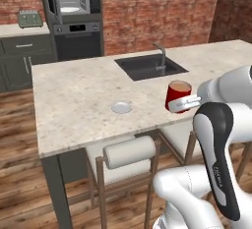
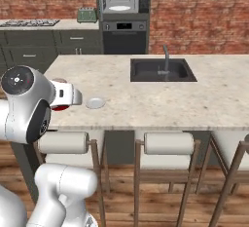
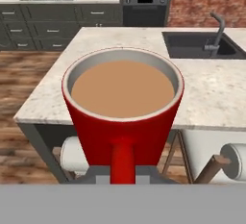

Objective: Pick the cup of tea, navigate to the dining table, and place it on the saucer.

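Dining table (image 1: 74, 95): saucer (image 1: 121, 107) on speckled top, sink (image 1: 150, 67) inset.

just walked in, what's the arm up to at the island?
The gripper is shut on the handle of the cup of tea, a red mug full of brown liquid, and holds it upright near the front edge of the dining table. The saucer sits bare on the stone top, to the left of the cup in the left base view. The cup is not yet on it. A sink is set into the top farther back.
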Robot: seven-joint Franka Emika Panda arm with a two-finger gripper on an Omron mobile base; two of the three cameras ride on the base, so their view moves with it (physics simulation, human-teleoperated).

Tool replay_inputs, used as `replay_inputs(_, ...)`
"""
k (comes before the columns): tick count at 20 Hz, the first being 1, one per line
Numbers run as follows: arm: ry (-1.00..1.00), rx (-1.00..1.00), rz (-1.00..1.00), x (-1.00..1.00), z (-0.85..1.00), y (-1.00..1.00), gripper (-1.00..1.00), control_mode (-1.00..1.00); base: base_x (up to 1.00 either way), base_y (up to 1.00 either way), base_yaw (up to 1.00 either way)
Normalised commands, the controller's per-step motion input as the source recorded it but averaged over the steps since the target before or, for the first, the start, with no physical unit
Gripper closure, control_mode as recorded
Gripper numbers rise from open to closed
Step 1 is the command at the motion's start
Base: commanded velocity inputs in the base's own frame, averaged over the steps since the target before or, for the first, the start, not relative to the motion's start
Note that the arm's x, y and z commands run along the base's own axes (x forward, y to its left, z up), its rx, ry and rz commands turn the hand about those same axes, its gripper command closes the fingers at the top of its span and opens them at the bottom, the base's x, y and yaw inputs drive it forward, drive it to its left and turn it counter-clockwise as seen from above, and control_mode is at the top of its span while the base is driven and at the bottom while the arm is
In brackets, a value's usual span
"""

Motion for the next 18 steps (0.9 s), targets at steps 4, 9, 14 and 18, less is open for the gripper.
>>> replay_inputs(4,0.0,0.0,0.0,0.0,0.0,0.0,1.0,1.0,0.11,-0.38,0.18)
replay_inputs(9,0.0,0.0,0.0,0.0,0.0,0.0,1.0,1.0,0.27,-0.01,0.21)
replay_inputs(14,0.0,0.0,0.0,0.0,0.0,0.0,1.0,1.0,0.75,-0.13,0.17)
replay_inputs(18,0.0,0.0,0.0,0.0,0.0,0.0,1.0,1.0,1.0,-0.09,0.15)
